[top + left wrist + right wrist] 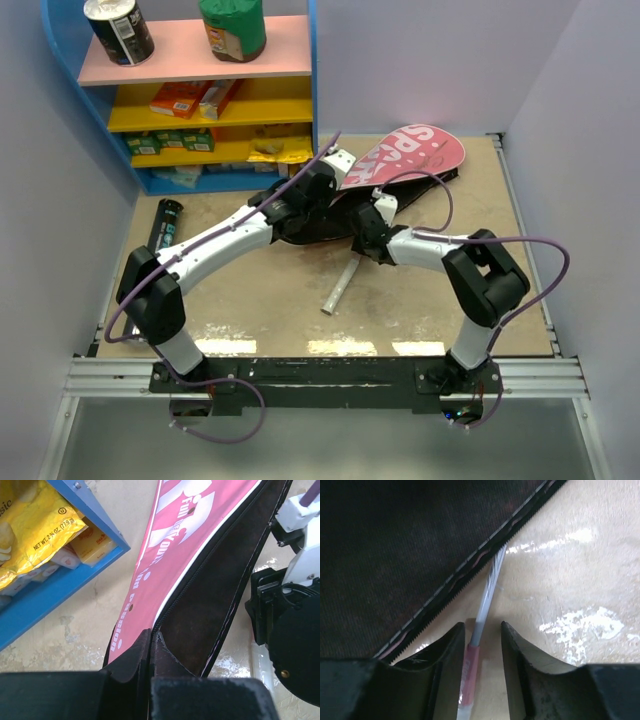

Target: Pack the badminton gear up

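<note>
We are at the step of pulling a racket out from under the cover (415, 150). Its pink "SPORT" head lies toward 1 o'clock on the table (430, 320), and its black lining is spread open toward the middle. Our left gripper (151, 645) is clamped tight on the cover's black zipped edge, lifting that flap off the racket. Our right gripper (481, 630) sits low by that flap with its fingers (449, 650) parted on either side of the thin racket shaft (489, 587). A sliver of gap shows on each side, so we judge the shaft is not yet gripped. In the wrist view the shaft runs toward 12 o'clock and disappears under the zipper teeth; overhead, a pale handle (340, 285) trails out toward 6 o'clock. The black tube (165, 222) lies well apart at 9 o'clock, below the shelf unit (312, 90) at 11 o'clock. Next, we think, the right fingers must pinch the shaft squarely and pull it out along its own line while the left holds the flap up. The risk is a snag on the zipper teeth.
</note>
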You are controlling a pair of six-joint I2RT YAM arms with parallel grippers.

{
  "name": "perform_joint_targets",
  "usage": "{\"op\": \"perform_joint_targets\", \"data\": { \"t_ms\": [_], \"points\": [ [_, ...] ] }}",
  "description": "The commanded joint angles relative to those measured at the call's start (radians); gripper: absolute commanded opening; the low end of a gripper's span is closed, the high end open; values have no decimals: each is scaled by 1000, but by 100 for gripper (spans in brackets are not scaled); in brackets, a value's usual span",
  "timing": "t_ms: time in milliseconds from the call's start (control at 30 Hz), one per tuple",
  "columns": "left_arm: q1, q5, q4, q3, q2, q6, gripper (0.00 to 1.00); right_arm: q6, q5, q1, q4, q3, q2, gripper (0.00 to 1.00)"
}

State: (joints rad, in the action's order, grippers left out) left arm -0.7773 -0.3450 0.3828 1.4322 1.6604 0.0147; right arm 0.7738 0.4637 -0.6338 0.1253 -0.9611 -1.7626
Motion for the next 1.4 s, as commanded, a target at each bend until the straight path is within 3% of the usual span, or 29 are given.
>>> {"op": "perform_joint_targets", "data": {
  "t_ms": [0, 67, 100, 133, 400, 567, 700, 967, 1100, 1300, 1367],
  "points": [
    [10, 12, -73, 4, -22, -1, 0, -34, 72, 3, 19, -48, -32, 29],
    [12, 17, -78, -3, -25, 1, 0, -39, 73, 3, 22, -41, -34, 19],
    [10, 21, -78, -9, -28, 5, 0, -41, 70, 3, 27, -38, -35, 6],
    [10, 23, -79, -13, -30, 4, 0, -42, 69, 5, 30, -27, -29, 0],
    [10, 70, -108, -116, -59, 44, 0, -1, 3, -7, 22, 168, 164, 0],
    [-31, 46, -114, -156, -68, 47, 0, 28, -63, -72, 143, 222, 325, 0],
    [-54, 54, -99, -154, -77, 59, 0, 134, -39, -248, 345, 223, 480, 0],
    [-56, 89, -84, -184, -125, 79, 0, 488, -120, -503, 461, 465, 785, 0],
    [-57, 95, -84, -207, -145, 82, 0, 550, -157, -586, 445, 538, 802, 0],
    [-57, 80, -82, -271, -209, 79, 0, 406, -256, -610, 392, 498, 658, 0],
    [-57, 77, -82, -291, -224, 76, 0, 398, -252, -629, 402, 478, 599, 12]
  ]
}}
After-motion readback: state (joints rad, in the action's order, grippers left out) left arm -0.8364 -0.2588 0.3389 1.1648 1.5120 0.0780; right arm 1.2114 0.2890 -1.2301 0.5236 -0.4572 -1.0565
